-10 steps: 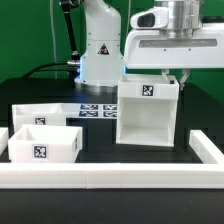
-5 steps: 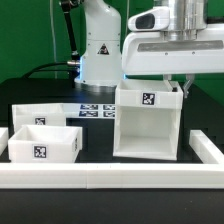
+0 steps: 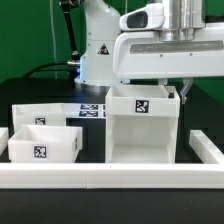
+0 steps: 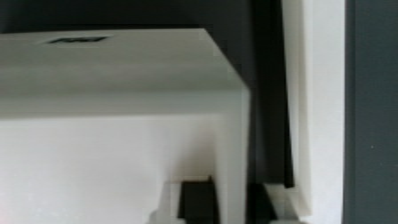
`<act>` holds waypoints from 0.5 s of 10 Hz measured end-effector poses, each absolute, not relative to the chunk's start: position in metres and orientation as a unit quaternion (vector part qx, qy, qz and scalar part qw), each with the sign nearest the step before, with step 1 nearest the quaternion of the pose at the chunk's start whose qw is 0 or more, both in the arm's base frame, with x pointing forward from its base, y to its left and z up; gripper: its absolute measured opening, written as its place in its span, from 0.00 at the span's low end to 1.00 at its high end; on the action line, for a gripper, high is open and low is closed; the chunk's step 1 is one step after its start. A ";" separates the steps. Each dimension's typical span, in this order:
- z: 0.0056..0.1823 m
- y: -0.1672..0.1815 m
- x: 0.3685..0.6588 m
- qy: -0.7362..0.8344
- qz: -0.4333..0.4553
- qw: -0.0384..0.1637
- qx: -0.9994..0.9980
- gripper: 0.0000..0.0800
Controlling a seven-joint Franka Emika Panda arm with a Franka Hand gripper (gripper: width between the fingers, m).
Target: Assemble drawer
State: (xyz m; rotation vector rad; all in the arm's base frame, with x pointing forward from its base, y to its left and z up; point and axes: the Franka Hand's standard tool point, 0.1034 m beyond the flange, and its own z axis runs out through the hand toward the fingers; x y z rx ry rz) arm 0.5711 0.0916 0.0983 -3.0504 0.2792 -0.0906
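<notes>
1. as the arm hangs over the table (image 3: 95, 150), the gripper (image 3: 177, 90) comes straight down onto the top edge of the drawer case (image 3: 140, 130), at the case's wall on the exterior view's right.
2. the gripper looks clenched on that wall: in the wrist view the two dark fingers (image 4: 196, 205) sit either side of a pale strip, with the gripper (image 4: 238, 205) right over it.
3. the drawer case is directly under the tool and spreads away from it toward the exterior view's left. its open face is turned to the exterior camera. whether its base rests on the table i cannot tell.
4. a black-and-white tag (image 3: 142, 105) sits on the case's upper front band, just beside the fingers; the wrist view shows a tag (image 4: 75, 42) on the case's broad white surface (image 4: 107, 120).
5. well away from the gripper, toward the exterior view's left, stand two open drawer boxes: the front drawer box (image 3: 42, 150) and, close behind it, the rear drawer box (image 3: 35, 114).
6. the marker board (image 3: 92, 108) lies flat between the rear drawer box and the case, farther back than the tool.
7. a white rail (image 3: 100, 178) runs along the table's near edge, below and in front of the gripper.
8. the robot base (image 3: 100, 45) stands behind the case.
</notes>
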 end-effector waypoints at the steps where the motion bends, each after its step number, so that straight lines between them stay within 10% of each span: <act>1: 0.099 0.092 0.571 0.113 -0.029 0.039 -0.992 0.05; 5: 0.099 0.095 0.572 0.233 -0.024 0.052 -0.971 0.05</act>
